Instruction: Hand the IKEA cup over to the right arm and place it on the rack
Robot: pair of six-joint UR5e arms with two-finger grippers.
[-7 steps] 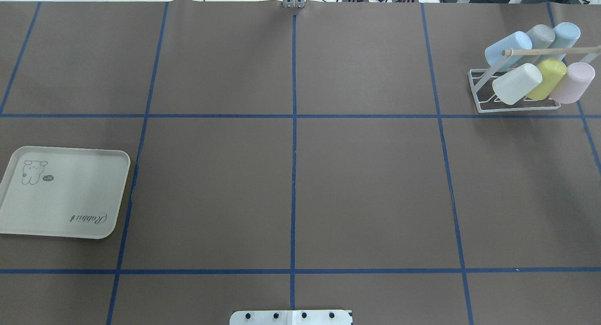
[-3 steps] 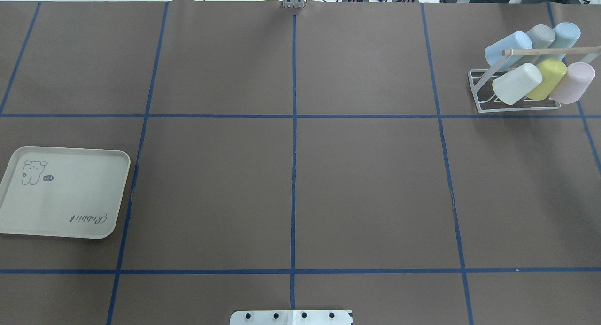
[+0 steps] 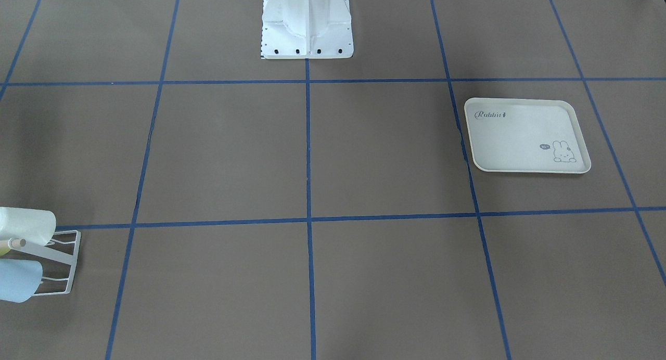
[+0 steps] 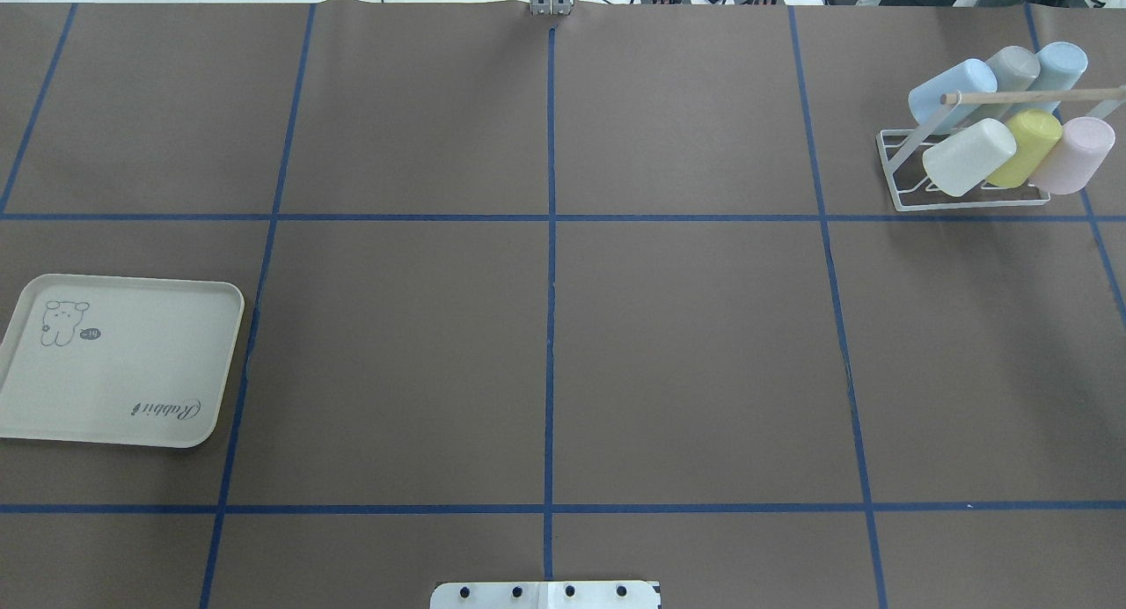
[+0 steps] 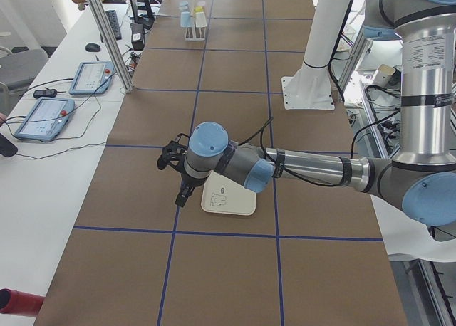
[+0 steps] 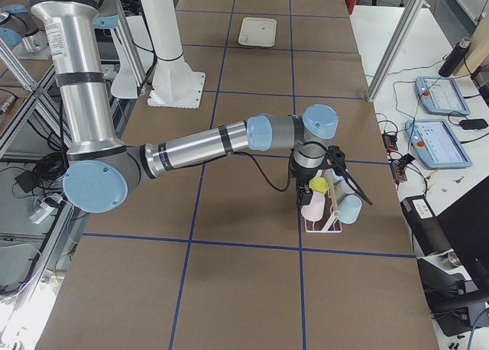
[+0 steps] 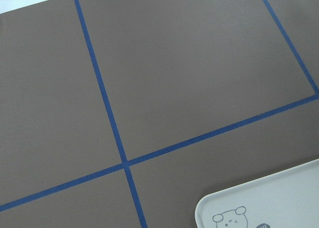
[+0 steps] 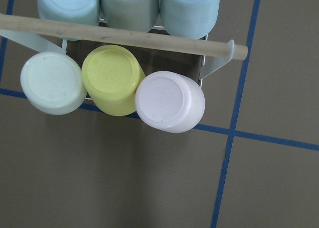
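IKEA cups: six in view, all on the rack (image 4: pixel 968 205) at the far right of the table (image 4: pixel 686 345). White cup (image 4: pixel 968 157), yellow cup (image 4: pixel 1025 147) and pink cup (image 4: pixel 1069 156) lean in the front row, three pale blue and grey ones behind. We cannot say which is the task's own.

Right gripper (image 6: pixel 348 178) hangs just above the front row, near the wooden peg (image 4: pixel 1038 94). Left gripper (image 5: pixel 182 194) hovers beside the rabbit-print tray (image 4: pixel 123 363). The jaws show only in side views — both are open.

Placement looks done. Risk: a retreating right arm clips the peg or pink cup — it could slide off its bar.
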